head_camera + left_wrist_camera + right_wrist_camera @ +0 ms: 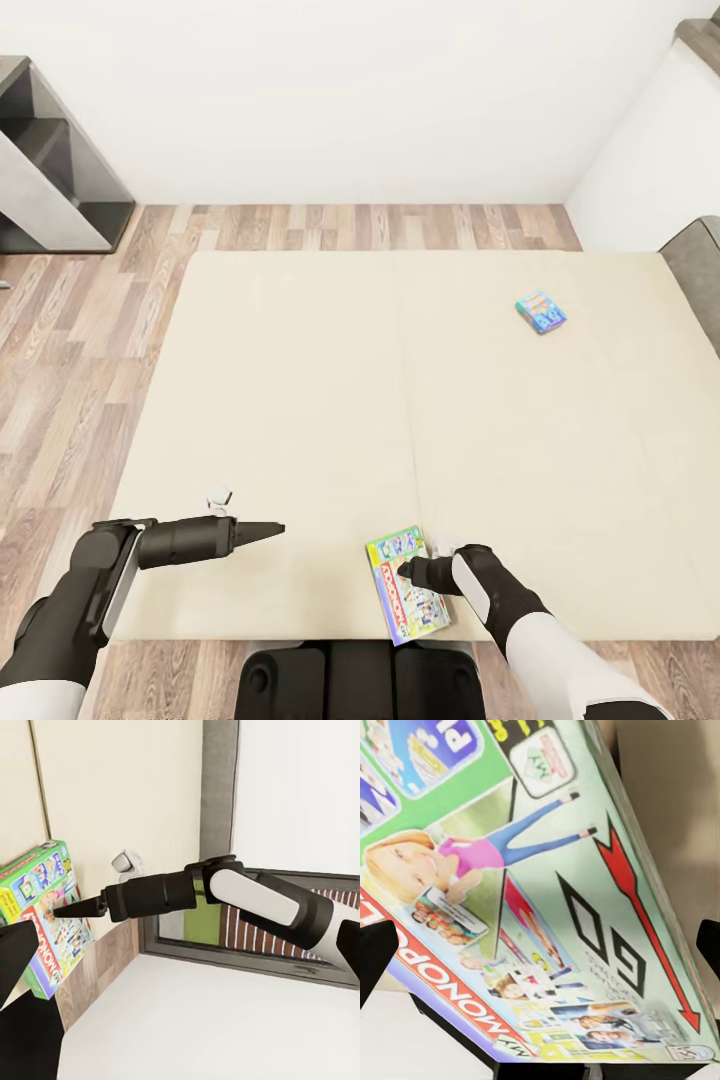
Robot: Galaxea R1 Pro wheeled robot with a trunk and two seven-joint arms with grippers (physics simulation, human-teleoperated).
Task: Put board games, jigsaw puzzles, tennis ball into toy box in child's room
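Right at the near edge of the bed [300, 400] lies a green game [407, 584], flat on the beige mattress. Its lid says Monopoly and has a cartoon girl on it. The right claw [408, 571] is low over this game, with its tip over the lid. In the right wrist view, the lid [532, 900] is very close, and a dark finger [375, 956] shows at each side, so the claw is apart and holds nothing.

The left claw [272, 529] hangs over the mattress, well away from the green game. Its tips are wide apart. From the left wrist view you can see the right arm [247, 896] reaching to the green game [46, 916].

A small blue game [541, 312] lies far off on the other half of the bed, near the headboard [700, 270]. Around the bed is wood floor [70, 330]. A grey shelf [50, 160] stands by the white wall.
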